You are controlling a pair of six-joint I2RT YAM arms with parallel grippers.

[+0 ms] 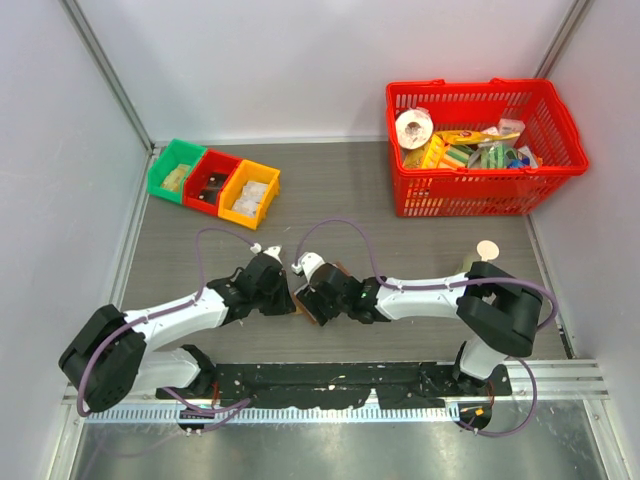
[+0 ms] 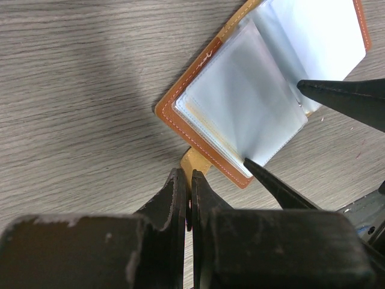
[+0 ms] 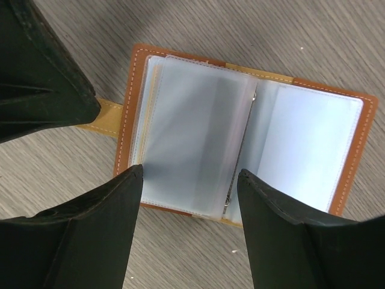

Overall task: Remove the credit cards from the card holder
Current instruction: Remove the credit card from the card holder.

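The brown card holder (image 3: 135, 90) lies open on the table, its clear plastic sleeves (image 3: 192, 132) fanned over pale blue inner panels. The credit cards cannot be told apart from the pale sleeves. My left gripper (image 2: 189, 180) is shut on the holder's tan strap tab (image 2: 195, 162) at its left edge. My right gripper (image 3: 189, 177) hangs open just above the left half of the sleeves, one fingertip (image 3: 129, 180) near the holder's front left corner, the other near the spine. In the top view the holder (image 1: 310, 314) is mostly hidden under both grippers.
A red basket (image 1: 545, 175) full of groceries stands at the back right. Green, red and yellow bins (image 1: 213, 183) sit at the back left. A small round pale object (image 1: 487, 248) lies near the right arm's elbow.
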